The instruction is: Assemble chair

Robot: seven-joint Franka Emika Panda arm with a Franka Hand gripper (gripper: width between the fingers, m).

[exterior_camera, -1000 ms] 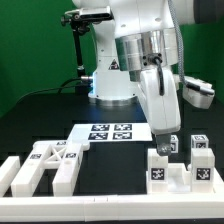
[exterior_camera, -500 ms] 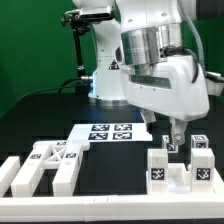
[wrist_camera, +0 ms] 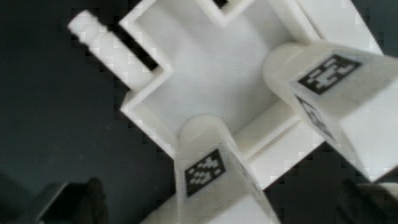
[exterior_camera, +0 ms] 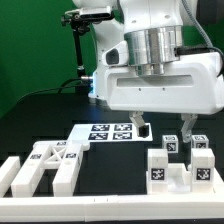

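Nearest in the exterior view, the chair lies in two loose groups. The left parts (exterior_camera: 48, 160) are a cluster of tagged frames on the exterior view's left. The right part (exterior_camera: 172, 172) is a blocky piece on the exterior view's right, and two tagged posts (exterior_camera: 200, 146) stand at its far side. The groups are well apart and not joined.

Just above the posts hangs the claw (exterior_camera: 164, 127). It is spread wide and holds nothing. One of its fingers (exterior_camera: 187, 127) shows between the posts and the other shows to their left. The wrist view looks down on the right part and both posts, and the dark fingertips at the frame's edges are clear of everything.

What has changed is the wrist's turn. A second ago the hand stood edge-on to the camera, half a second ago it was mid-swing, and now its broad face looks at the camera with the fingers set across the view. This looks like lining up for a grasp on the right part or one post, so the pick is near but not yet begun.

Behind lies the marker board (exterior_camera: 108, 131), and beyond it is the arm's base (exterior_camera: 105, 85).
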